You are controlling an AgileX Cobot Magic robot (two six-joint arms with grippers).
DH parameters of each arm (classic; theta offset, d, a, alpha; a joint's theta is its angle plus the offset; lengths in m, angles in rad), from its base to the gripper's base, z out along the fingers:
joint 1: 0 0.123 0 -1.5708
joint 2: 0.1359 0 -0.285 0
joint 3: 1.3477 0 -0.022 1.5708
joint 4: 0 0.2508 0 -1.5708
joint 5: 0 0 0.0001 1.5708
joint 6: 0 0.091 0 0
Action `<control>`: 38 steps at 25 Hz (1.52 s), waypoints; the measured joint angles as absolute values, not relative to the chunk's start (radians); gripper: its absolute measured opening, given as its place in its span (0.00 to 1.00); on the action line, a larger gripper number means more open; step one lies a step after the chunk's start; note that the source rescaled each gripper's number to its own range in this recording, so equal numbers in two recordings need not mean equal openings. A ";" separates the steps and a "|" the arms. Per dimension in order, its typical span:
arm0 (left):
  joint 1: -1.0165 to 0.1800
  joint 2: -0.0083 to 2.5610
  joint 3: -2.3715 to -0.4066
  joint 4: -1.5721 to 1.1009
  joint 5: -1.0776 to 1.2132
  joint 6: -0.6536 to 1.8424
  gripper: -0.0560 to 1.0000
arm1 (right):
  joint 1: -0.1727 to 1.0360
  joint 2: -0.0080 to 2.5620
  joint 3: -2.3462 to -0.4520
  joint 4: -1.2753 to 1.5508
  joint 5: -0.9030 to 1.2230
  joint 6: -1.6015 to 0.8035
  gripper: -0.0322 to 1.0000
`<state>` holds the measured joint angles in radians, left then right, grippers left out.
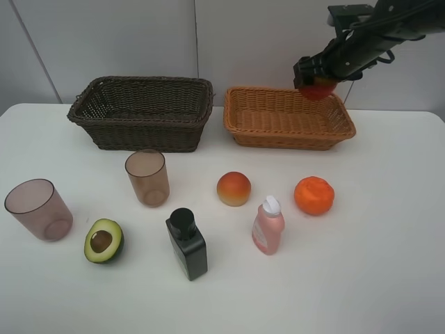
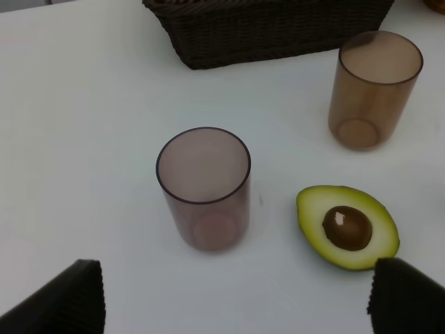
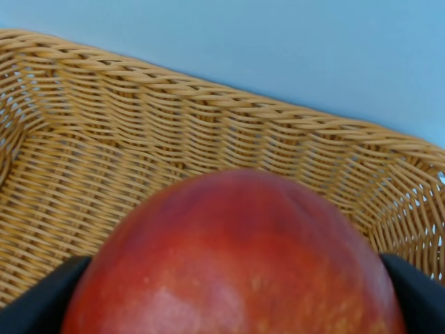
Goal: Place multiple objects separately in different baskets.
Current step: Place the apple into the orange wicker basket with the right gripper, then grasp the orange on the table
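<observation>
While right gripper (image 1: 316, 78) clamps red apple (image 1: 318, 90) above tan basket (image 1: 288, 138), 1 o'clock corner, left gripper (image 2: 236, 298) hangs wide open, empty; avocado (image 1: 103, 241) at 4 o'clock from left cup (image 1: 38, 209).

- Red apple (image 3: 236, 257): smooth skin with a soft sheen and fine pale flecks.
- Light orange-tan basket (image 1: 288, 122): woven wicker, matt, ribbed, with a braided rim.
- Dark brown basket (image 1: 142, 115): coarser-looking wicker, rough and matt.
- Two cups (image 2: 203, 188) (image 2: 372, 87): smooth translucent plastic by the look, tinted brownish-pink.
- Avocado half (image 2: 348, 226): matt pale flesh and a glossy brown stone.
- Black bottle (image 1: 186, 243): smooth, with a dull sheen.
- Pink bottle (image 1: 268, 226): glossy plastic with a white cap.
- Tangerine (image 1: 314, 195): dimpled peel.
- Peach (image 1: 233, 188): smooth, faintly shiny.
- Table (image 1: 389, 278): white, smooth, matt.
- My left gripper (image 2: 236, 285): black pads (image 2: 62, 303), finely ribbed, matt, rubbery-looking.
</observation>
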<state>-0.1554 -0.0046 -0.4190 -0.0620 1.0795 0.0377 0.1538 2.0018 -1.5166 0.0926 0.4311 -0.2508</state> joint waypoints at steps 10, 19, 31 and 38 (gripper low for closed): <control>-0.155 -0.005 -0.419 -0.062 1.079 0.038 1.00 | 0.164 2.002 -1.517 0.095 0.427 -0.251 0.85; -0.155 -0.005 -0.419 -0.062 1.079 0.038 1.00 | 0.164 2.002 -1.520 0.091 0.435 -0.264 0.92; -0.155 -0.005 -0.419 -0.062 1.079 0.038 1.00 | 0.164 2.002 -1.520 0.103 0.448 -0.300 0.92; -0.155 -0.005 -0.419 -0.062 1.079 0.038 1.00 | 0.164 2.002 -1.520 0.094 0.450 -0.300 0.92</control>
<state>-0.1554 -0.0046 -0.4190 -0.0620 1.0795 0.0377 0.1638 2.0018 -1.5198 0.0936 0.4500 -0.2999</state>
